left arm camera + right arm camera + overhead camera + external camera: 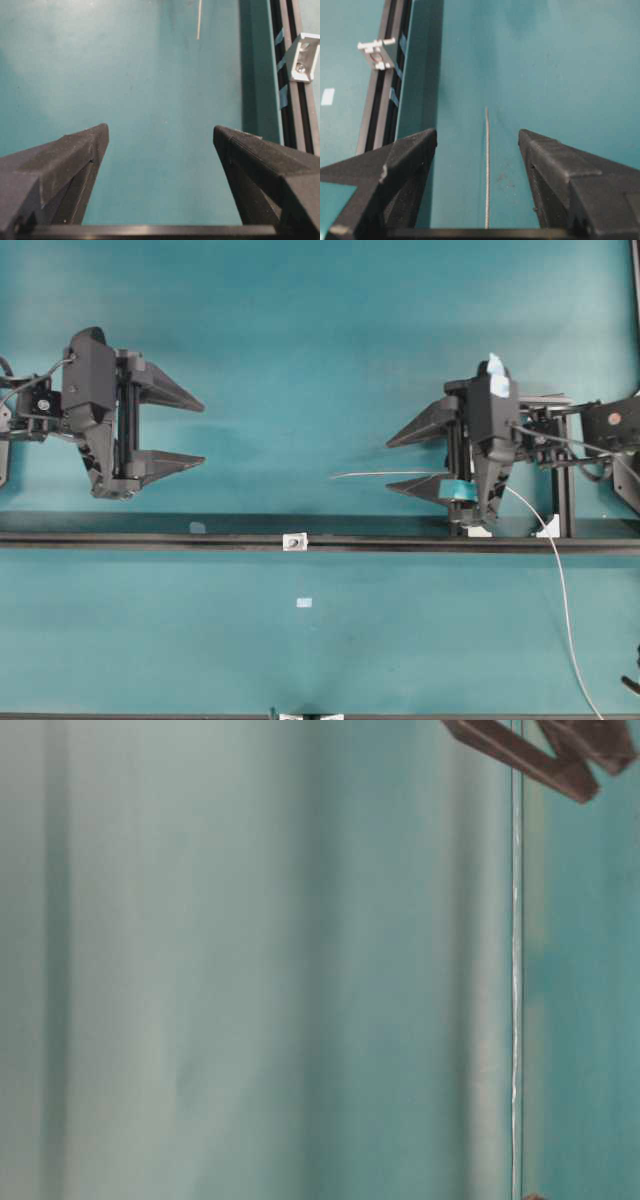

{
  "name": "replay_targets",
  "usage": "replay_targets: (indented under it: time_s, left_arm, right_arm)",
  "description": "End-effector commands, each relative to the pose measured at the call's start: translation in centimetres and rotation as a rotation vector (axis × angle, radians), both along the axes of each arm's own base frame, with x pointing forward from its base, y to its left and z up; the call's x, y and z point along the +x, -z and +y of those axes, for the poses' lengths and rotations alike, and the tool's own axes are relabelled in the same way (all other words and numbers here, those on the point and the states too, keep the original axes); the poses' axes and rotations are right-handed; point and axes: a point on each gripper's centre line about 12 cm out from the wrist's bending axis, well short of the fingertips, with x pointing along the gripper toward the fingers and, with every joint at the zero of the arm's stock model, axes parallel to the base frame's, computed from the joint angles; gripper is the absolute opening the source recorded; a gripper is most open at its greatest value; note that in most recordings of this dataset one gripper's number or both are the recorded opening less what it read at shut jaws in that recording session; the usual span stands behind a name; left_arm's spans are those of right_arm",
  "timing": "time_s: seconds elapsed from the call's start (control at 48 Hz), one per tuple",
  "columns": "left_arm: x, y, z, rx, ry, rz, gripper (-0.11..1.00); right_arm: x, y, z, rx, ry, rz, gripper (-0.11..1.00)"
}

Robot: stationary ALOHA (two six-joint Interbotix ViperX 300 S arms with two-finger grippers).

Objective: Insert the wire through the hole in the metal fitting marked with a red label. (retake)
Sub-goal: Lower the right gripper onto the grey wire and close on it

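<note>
The pale wire (365, 475) lies on the teal table. Its tip points left, and its tail curves down to the lower right. In the right wrist view the wire (487, 165) runs straight between my right gripper's spread jaws, touching neither. My right gripper (392, 462) (477, 137) is open. The small silver metal fitting (294, 541) with its dark hole sits on the black rail (150, 538), left of and below the wire tip. It shows in both wrist views (378, 52) (303, 57). My left gripper (203, 432) (160, 135) is open and empty, far left; the wire tip (199, 20) lies ahead of it.
A small white label (304, 602) lies on the table below the fitting. White clip blocks (548, 528) sit on the rail under the right arm. A second rail (150, 716) runs along the bottom edge. The table-level view is blurred teal with dark gripper fingers (540, 750) at the top right.
</note>
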Motion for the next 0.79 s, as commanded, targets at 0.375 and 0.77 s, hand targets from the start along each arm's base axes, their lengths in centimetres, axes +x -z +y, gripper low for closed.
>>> replay_targets:
  time_s: [0.375,0.77]
  left_arm:
    - [0.4,-0.6,0.1,0.001,-0.004,-0.034,0.70]
    - [0.4,-0.7,0.1,0.002,-0.005,-0.052,0.70]
  right_arm:
    - [2.2,1.4,0.2,0.008,0.005,0.028,0.75]
    - [3.3,2.5,-0.3,0.015,0.033,0.052,0.74]
